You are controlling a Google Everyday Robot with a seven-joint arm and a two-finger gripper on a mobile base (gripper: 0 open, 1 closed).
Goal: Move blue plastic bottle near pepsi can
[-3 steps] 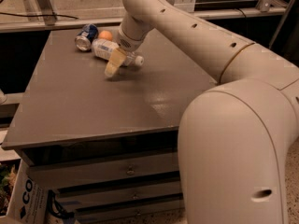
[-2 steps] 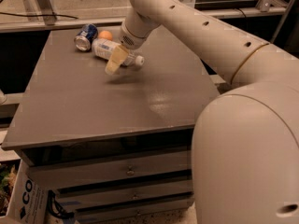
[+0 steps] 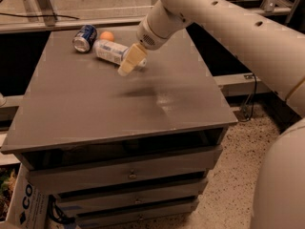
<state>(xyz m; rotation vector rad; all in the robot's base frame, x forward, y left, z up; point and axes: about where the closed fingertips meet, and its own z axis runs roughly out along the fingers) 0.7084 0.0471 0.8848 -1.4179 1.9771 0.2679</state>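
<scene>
The blue plastic bottle (image 3: 110, 51) lies on its side at the back left of the grey table (image 3: 95, 109), with a pale blue-and-white label. Its left end is close to the pepsi can (image 3: 85, 37), a dark blue can that also lies on its side. My gripper (image 3: 130, 61) is beige and hangs from the white arm (image 3: 167, 20). It sits over the bottle's right end and partly hides the cap. I cannot tell if it is touching the bottle.
A round orange fruit (image 3: 107, 35) sits just behind the bottle, right of the can. The table has drawers (image 3: 128, 175) below its front edge. A cardboard box (image 3: 28, 204) stands on the floor at the lower left. Rails run behind the table.
The arm's large links have swung up and to the right. The gripper stays at the bottle's right end. Bottle and orange have not visibly moved; the can has shifted slightly left.
</scene>
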